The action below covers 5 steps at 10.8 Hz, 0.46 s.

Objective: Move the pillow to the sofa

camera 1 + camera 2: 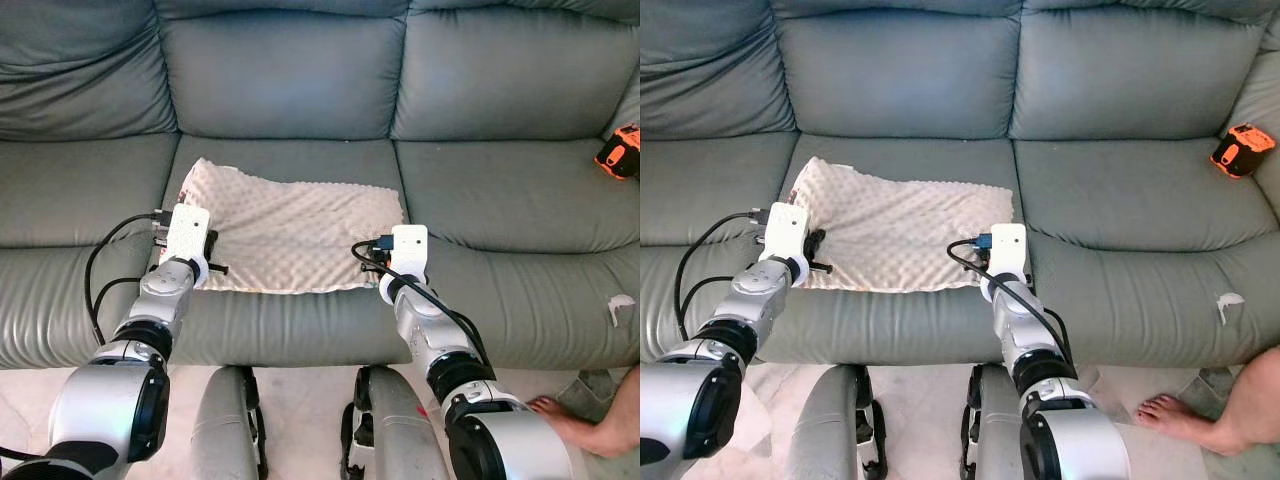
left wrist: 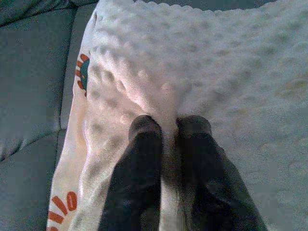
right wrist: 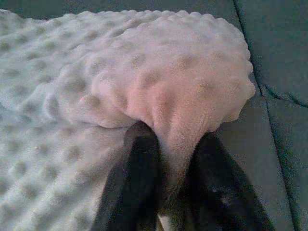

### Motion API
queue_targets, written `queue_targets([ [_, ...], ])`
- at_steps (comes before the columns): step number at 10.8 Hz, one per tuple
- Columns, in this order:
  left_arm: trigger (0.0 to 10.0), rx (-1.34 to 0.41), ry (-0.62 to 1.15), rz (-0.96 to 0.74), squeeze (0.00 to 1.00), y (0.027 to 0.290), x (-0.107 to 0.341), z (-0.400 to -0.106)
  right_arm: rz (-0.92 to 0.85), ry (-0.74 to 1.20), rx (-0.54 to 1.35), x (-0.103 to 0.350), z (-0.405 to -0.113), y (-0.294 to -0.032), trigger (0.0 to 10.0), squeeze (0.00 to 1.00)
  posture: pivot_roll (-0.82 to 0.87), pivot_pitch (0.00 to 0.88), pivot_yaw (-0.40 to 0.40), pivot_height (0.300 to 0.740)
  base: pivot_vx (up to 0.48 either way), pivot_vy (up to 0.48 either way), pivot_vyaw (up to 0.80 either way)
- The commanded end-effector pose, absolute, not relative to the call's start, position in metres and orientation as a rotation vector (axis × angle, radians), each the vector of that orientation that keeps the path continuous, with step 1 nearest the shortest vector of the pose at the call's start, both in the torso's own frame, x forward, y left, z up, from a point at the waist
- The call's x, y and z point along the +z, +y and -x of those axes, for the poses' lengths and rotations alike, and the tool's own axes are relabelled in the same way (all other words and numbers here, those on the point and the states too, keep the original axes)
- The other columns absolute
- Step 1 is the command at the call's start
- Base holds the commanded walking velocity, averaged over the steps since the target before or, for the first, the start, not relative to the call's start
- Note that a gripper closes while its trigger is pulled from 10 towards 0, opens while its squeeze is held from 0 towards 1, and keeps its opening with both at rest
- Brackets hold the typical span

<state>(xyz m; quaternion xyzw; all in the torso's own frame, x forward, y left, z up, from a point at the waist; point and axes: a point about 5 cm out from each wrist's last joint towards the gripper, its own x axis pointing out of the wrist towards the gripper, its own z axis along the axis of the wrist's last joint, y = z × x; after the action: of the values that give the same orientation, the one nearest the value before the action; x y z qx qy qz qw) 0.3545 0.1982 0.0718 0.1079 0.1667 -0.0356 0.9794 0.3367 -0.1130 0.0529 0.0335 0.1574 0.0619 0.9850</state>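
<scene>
1. The sofa [image 1: 500,190], grey-green leather with three seat cushions, is the landmark here. The pillow [image 1: 290,235], cream and covered in soft bumps, lies flat on its middle seat cushion, front edge at the cushion's front lip.
2. The left gripper [image 2: 166,127] is pinched on a fold of the pillow near the corner towards the sofa's left end; a printed orange and teal trim runs along that edge.
3. The right gripper [image 3: 168,139] is clamped on a bunched fold at the pillow's opposite front corner, near the seam to the sofa's right cushion.
4. The pillow looks delivered, so the step in hand is probably letting go. Open both grippers together and draw straight back, so the limp fabric is not dragged off the front lip.
5. An orange and black object [image 1: 620,152] rests at the sofa's right end.
6. A person's bare foot [image 1: 1175,412] stands on the pale floor before the sofa's right cushion; keep the arms clear of it.
</scene>
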Motion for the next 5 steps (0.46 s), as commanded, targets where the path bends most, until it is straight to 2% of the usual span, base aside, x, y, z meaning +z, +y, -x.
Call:
queue_targets([
  [1,10.0,-0.062,0.352,-0.246,1.00,0.203,0.073,-0.356,-0.047,0.341,0.117,0.048,-0.335,-0.113,10.0,1.00,-0.07,0.237,-0.032,0.647,0.000,0.000,0.00],
  [5,10.0,-0.052,0.392,-0.291,1.00,0.207,0.069,-0.353,0.007,0.450,0.000,0.035,-0.327,-0.124,10.0,1.00,-0.07,0.217,-0.038,0.647,0.000,0.000,0.00],
])
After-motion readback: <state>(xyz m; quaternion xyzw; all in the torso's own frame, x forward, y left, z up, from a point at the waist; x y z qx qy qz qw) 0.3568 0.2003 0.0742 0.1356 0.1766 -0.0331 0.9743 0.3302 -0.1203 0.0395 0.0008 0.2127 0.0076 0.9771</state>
